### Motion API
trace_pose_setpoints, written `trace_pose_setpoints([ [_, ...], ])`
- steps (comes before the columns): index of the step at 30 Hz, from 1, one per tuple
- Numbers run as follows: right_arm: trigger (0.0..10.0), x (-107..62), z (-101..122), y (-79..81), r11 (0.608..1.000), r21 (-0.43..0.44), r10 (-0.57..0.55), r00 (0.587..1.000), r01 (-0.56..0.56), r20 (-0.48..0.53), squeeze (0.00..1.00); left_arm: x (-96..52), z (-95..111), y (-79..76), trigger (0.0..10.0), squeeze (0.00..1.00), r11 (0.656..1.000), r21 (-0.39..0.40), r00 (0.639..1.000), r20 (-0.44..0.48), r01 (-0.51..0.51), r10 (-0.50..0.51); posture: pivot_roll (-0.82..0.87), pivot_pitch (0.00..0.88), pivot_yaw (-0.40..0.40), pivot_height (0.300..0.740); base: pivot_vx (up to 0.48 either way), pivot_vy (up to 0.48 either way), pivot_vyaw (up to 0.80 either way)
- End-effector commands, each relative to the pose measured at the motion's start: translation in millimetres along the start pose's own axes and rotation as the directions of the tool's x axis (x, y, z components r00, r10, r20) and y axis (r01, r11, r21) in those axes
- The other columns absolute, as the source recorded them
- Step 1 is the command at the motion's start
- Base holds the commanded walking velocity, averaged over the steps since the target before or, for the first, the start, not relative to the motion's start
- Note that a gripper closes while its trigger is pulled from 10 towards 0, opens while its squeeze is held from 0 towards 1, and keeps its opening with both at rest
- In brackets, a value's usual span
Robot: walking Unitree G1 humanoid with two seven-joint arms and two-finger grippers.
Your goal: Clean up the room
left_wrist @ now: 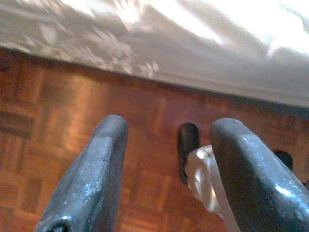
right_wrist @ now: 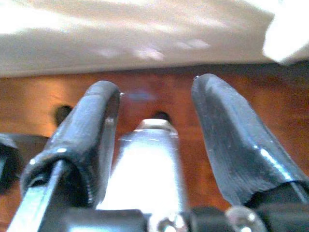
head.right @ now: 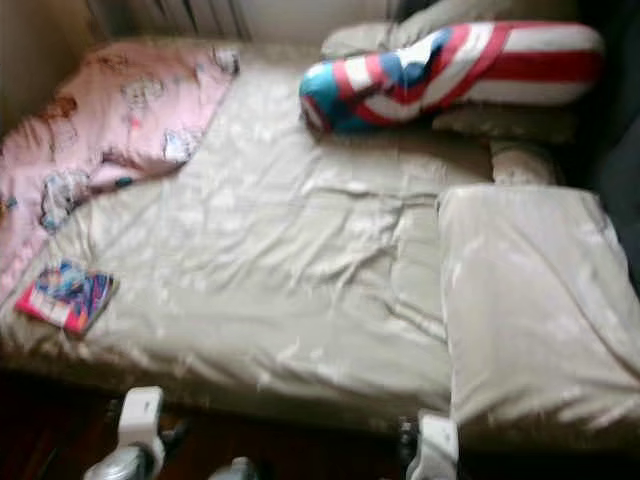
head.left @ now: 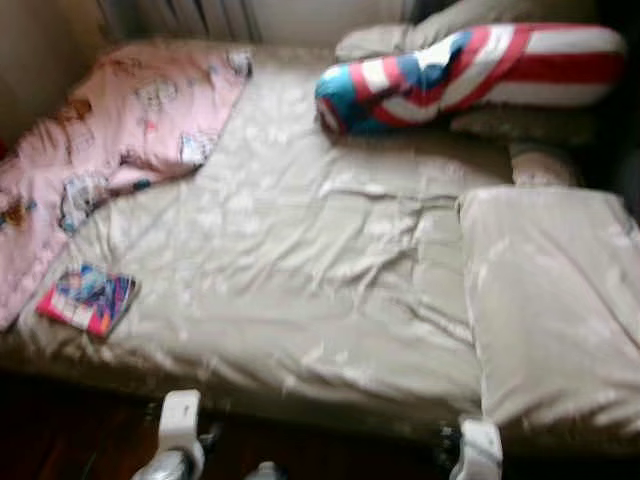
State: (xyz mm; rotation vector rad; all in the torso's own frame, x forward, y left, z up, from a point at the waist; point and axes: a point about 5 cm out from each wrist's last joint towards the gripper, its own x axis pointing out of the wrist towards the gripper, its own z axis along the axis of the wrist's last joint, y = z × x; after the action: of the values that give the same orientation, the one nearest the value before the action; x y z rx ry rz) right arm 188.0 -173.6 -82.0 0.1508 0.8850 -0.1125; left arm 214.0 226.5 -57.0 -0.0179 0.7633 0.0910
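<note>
A bed with a rumpled beige sheet [head.left: 300, 270] stands before me. On its front left corner lies a small colourful book [head.left: 88, 299]. A pink printed blanket [head.left: 130, 110] is bunched across the back left. At the head of the bed rests a red, white and blue striped bolster [head.left: 470, 75]. Both arms hang low in front of the bed, the left arm [head.left: 178, 425] and the right arm [head.left: 478, 450]. My left gripper [left_wrist: 171, 128] is open over the parquet floor [left_wrist: 58, 121], holding nothing. My right gripper [right_wrist: 155, 89] is open too, pointing down at the floor by the bed's edge.
A large beige pillow [head.left: 550, 300] covers the right side of the bed. More beige cushions [head.left: 380, 40] sit behind the bolster. The bed's front edge [head.left: 300, 400] runs just ahead of my arms, with dark wooden floor below it.
</note>
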Motion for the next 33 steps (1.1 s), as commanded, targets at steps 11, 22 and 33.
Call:
trace_pose_setpoints([
  [11,10.0,-5.5,-16.2,-16.7,0.999,-0.007,-0.034,0.998,0.034,-0.044,0.0,-2.7,-12.3,0.1,10.0,0.0,1.0,-0.008,0.999,-0.046,-0.01,0.01,0.04,0.2,0.02,0.74,0.0,0.324,0.0],
  [22,10.0,-5.6,-16.2,-18.2,0.999,-0.014,-0.032,0.998,0.032,-0.048,0.0,-2.7,-12.8,-0.6,10.0,0.0,1.0,-0.016,0.999,-0.048,-0.014,0.013,0.05,0.202,0.015,0.74,0.0,0.323,0.0],
  [33,10.0,-6.0,-16.8,-19.6,0.999,-0.023,-0.034,0.998,0.033,-0.051,0.0,-3.1,-14.4,-0.8,10.0,0.0,1.0,-0.017,0.999,-0.052,-0.015,0.014,0.04,0.183,0.014,0.74,0.0,0.323,0.0],
])
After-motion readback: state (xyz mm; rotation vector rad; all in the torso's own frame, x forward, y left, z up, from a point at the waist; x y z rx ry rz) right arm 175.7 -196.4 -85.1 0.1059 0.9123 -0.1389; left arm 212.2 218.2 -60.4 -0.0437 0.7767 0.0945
